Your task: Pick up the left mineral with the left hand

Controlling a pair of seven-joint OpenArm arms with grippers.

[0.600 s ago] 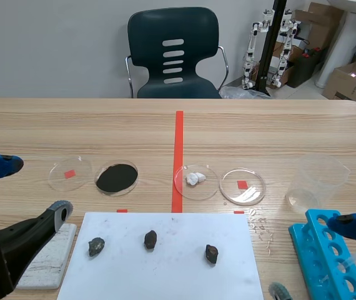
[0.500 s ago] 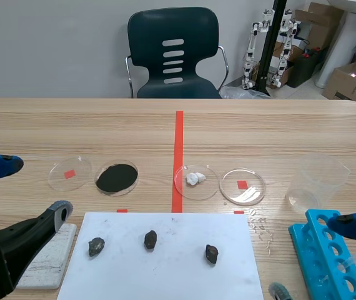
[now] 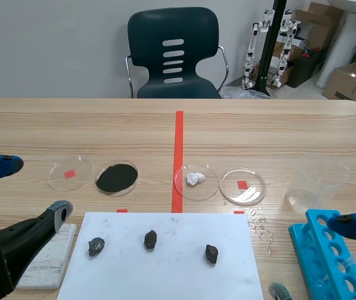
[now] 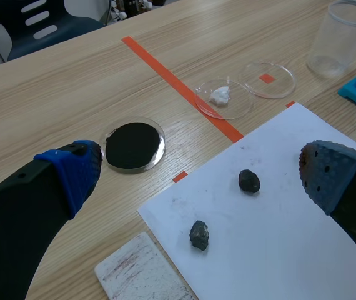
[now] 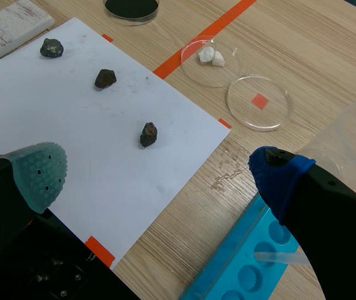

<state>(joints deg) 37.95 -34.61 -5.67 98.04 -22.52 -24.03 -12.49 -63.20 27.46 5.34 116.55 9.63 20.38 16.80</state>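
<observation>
We're looking over the wooden counter (image 3: 259,131), where a white sheet (image 3: 165,275) lies at the near edge. Our left pincer (image 4: 200,174) hangs wide open with nothing in it, and the right pincer (image 5: 159,174) is spread wide and empty too. The left mineral (image 4: 198,235) sits on the sheet near its left edge, close to the white tile (image 4: 140,275), to the right of the left pincer's fingers and untouched.
</observation>
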